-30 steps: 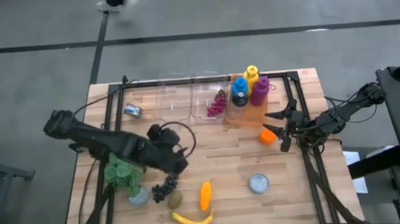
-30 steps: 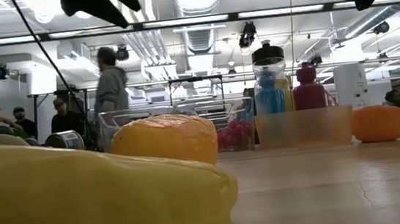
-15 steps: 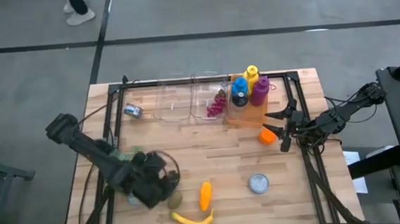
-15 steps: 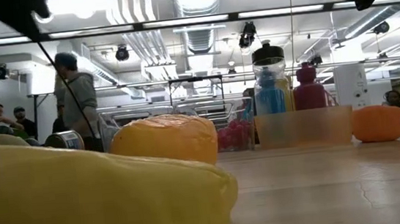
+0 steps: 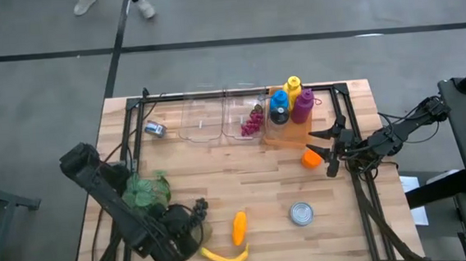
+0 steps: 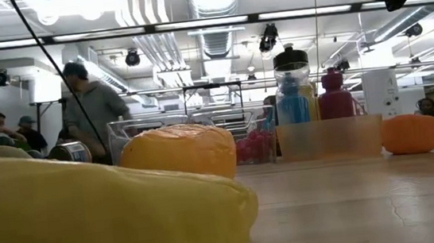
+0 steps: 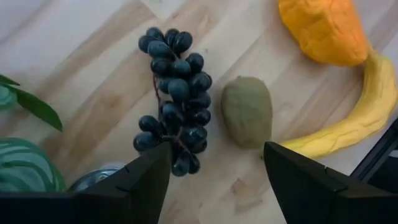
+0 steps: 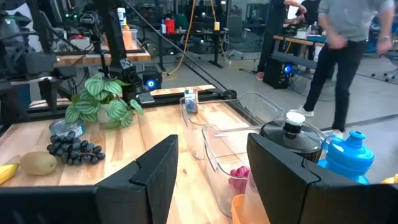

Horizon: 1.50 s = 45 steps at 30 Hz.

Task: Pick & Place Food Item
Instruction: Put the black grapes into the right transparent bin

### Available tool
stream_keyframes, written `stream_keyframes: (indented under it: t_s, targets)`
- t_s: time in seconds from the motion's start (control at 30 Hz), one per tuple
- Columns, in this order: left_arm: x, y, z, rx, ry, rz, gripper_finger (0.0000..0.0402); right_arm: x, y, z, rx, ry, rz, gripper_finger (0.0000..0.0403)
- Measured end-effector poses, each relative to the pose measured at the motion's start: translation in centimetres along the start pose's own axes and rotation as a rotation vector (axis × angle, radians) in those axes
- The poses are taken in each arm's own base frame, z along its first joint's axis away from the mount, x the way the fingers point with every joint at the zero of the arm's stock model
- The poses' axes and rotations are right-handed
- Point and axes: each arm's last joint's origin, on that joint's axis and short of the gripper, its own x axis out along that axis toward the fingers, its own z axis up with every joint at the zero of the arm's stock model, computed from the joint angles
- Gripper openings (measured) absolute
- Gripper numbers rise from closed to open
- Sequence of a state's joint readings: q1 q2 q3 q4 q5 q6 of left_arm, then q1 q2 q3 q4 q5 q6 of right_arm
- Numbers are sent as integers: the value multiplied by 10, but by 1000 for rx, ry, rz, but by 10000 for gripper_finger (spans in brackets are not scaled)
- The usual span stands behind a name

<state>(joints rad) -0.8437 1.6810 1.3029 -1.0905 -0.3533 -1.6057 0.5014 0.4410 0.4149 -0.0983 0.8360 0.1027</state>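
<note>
Left pincer (image 7: 214,174): hung spread wide over the grapes (image 7: 174,99) and kiwi (image 7: 247,111).
Right pincer (image 5: 329,147): gaped beside the orange (image 5: 310,159).

Lower-left of high view crowded: dark grapes (image 5: 196,213), kiwi (image 7: 247,112), banana (image 5: 224,256) and orange food piece (image 5: 239,227) packed close; leafy plant (image 5: 144,193) just left. Left gripper (image 7: 214,171) fingers spread over grapes and kiwi. Open wood at centre. Tin can (image 5: 301,214) lower right. Clear bins (image 5: 220,119) and bottles (image 5: 289,102) line upper edge.
</note>
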Motion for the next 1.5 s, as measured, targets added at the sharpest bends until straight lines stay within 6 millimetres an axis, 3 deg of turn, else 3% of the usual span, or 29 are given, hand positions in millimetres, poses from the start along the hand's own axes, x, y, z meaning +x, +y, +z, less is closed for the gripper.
stream_keyframes:
  t_s: [0.2, 0.47, 0.63, 0.8, 1.1, 1.5]
  targets:
    - [1, -2, -3, 43, 7, -9, 262, 0, 0, 0, -1, 0, 0, 190]
    - [2, -3, -9, 283, 4, -13, 262, 0, 0, 0, 0, 0, 0, 190]
    - [5, -8, -21, 469, -11, -30, 262, 0, 0, 0, 0, 0, 0, 190]
    - [15, -12, -36, 523, -65, 8, 261, 0, 0, 0, -1, 0, 0, 190]
    - [36, -15, -48, 562, -110, 83, 261, 0, 0, 0, -1, 0, 0, 190]
    - [44, -7, -55, 421, -129, 109, 261, 0, 0, 0, 0, 0, 0, 190]
